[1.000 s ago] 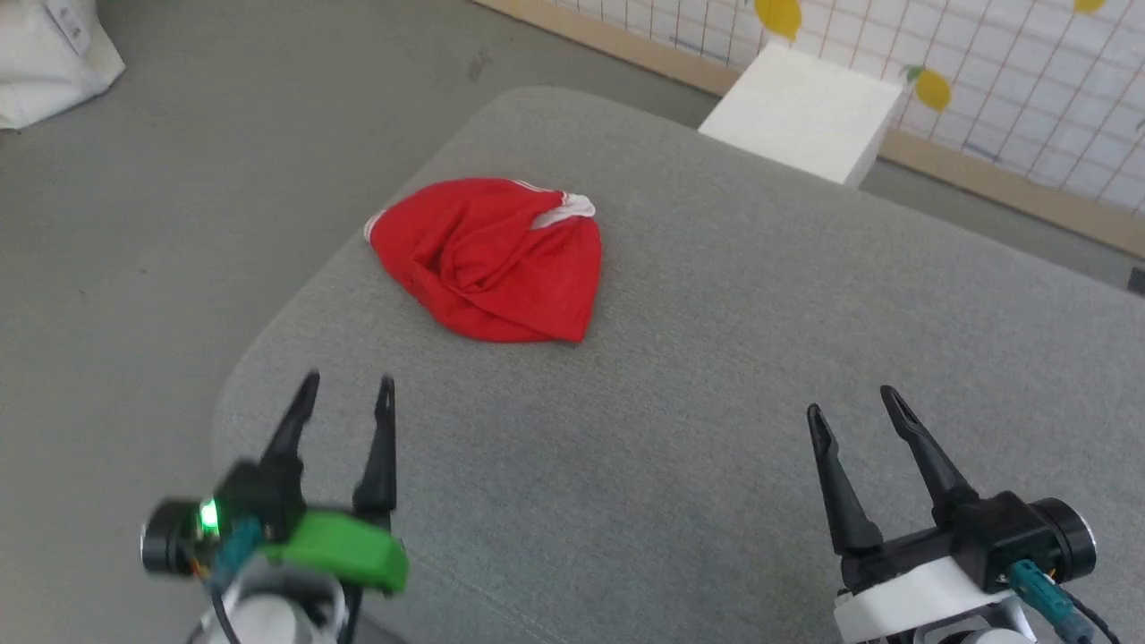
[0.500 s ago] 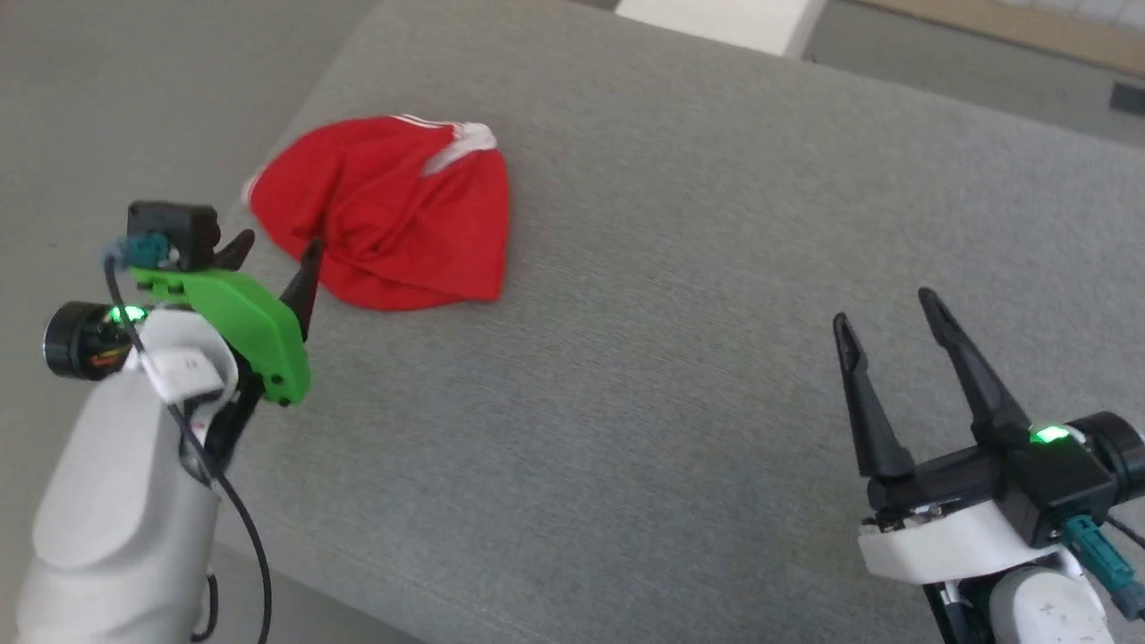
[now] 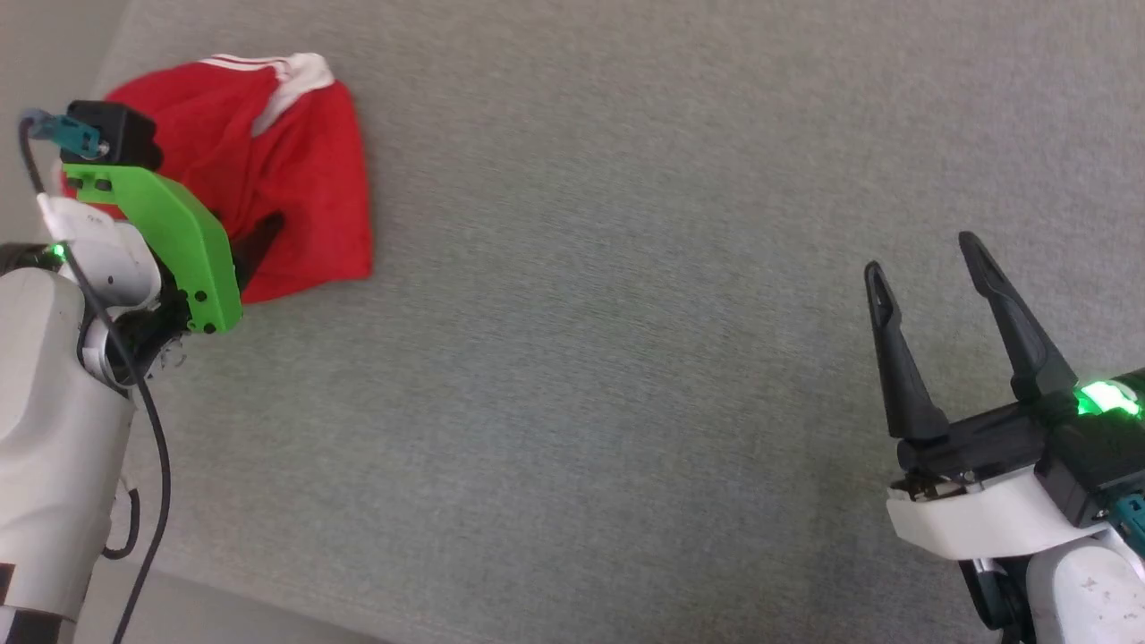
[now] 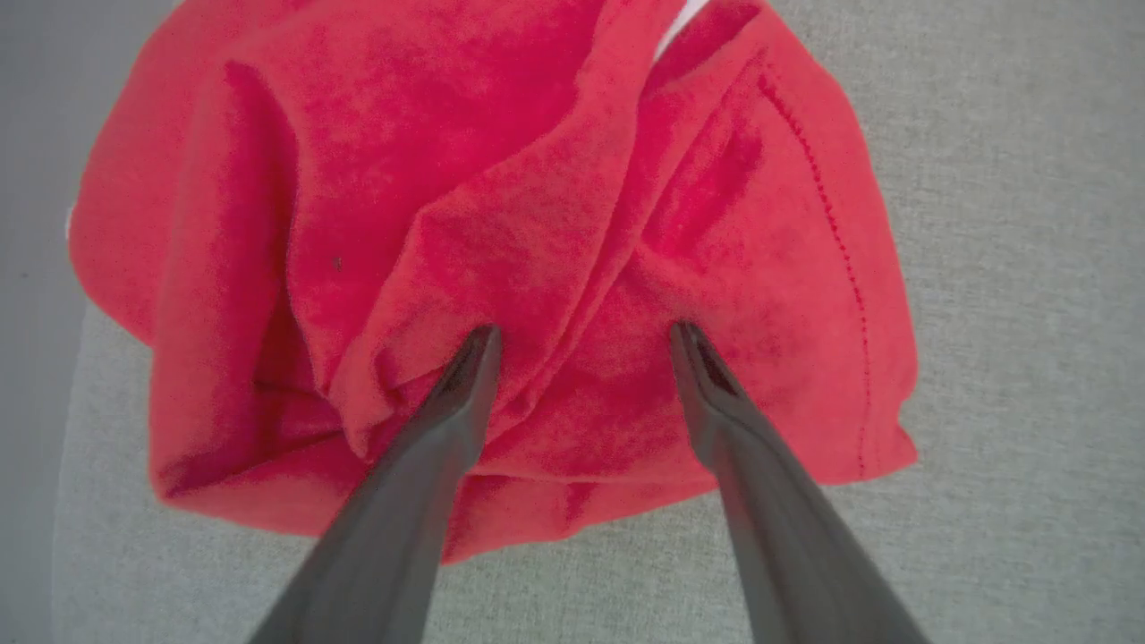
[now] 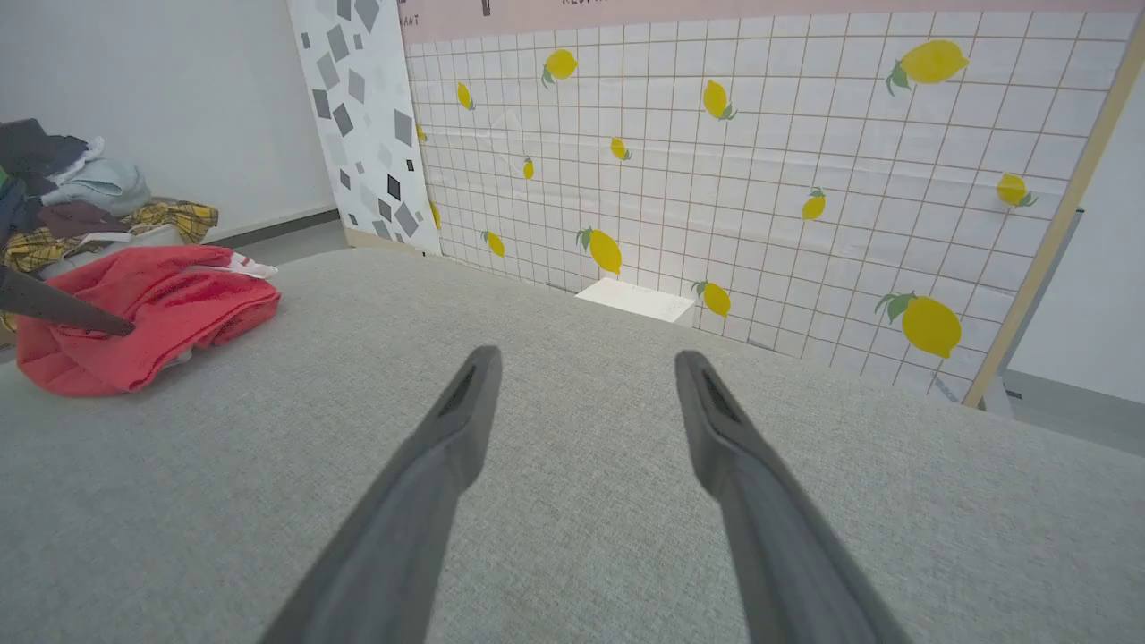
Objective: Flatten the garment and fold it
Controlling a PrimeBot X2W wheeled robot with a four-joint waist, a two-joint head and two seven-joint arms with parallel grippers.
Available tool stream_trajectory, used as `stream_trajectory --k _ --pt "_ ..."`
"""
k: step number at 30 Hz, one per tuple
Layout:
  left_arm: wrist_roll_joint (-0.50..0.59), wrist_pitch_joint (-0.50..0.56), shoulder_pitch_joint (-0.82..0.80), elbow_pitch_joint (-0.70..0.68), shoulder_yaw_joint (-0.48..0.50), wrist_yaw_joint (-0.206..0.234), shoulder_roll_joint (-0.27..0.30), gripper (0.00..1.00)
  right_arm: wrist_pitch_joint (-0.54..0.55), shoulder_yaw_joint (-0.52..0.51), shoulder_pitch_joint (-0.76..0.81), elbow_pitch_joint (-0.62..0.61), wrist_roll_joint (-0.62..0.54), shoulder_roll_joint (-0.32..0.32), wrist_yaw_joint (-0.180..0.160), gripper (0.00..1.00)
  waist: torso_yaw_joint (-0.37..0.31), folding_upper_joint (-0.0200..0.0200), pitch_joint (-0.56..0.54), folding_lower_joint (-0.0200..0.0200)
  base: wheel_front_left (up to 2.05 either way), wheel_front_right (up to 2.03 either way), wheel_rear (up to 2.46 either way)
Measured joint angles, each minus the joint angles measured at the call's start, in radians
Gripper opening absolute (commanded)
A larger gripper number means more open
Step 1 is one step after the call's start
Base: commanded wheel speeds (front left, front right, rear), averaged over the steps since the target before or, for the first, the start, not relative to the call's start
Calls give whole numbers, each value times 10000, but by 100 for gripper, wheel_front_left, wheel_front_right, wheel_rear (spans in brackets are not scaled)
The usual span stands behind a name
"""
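The garment lies crumpled in a red heap with a white striped edge, at the far left of the grey padded surface. My left gripper hangs over the heap's near part behind its green bracket. In the left wrist view the left gripper is open, both tips over the red folds of the garment, nothing pinched between them. My right gripper stands open at the lower right, far from the cloth. In its wrist view the right gripper is over bare surface, the garment far to the left.
The surface's left edge runs close beside the heap. A white box sits past the far edge below a lemon-patterned grid wall. A pile of other clothes lies beyond the garment.
The camera has tilted down, shifting the whole picture. My left arm has reached forward from the near edge until its open fingers are over the garment. The right gripper stays open but has moved too.
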Motion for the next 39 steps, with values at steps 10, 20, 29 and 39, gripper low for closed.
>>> stream_trajectory --k 10,20,29,39 --pt "-1517 989 -163 199 -700 2 477 0 0 -115 -136 29 -10 -8 0 100 -338 0 315 -1 0 0 0" --pt "-1292 -2382 31 77 -1221 0 1003 0 -109 -194 -111 424 -29 82 0 100 -115 0 -488 -1 0 0 0" --pt "-71 -6011 -22 -405 -941 12 1559 0 -412 -171 221 1103 10 500 0 100 22 0 -1832 -2 0 0 0" --pt "1152 -7549 -772 -3049 -989 477 1630 0 -640 -234 560 1586 113 755 0 100 -61 0 -3413 -2 0 0 0"
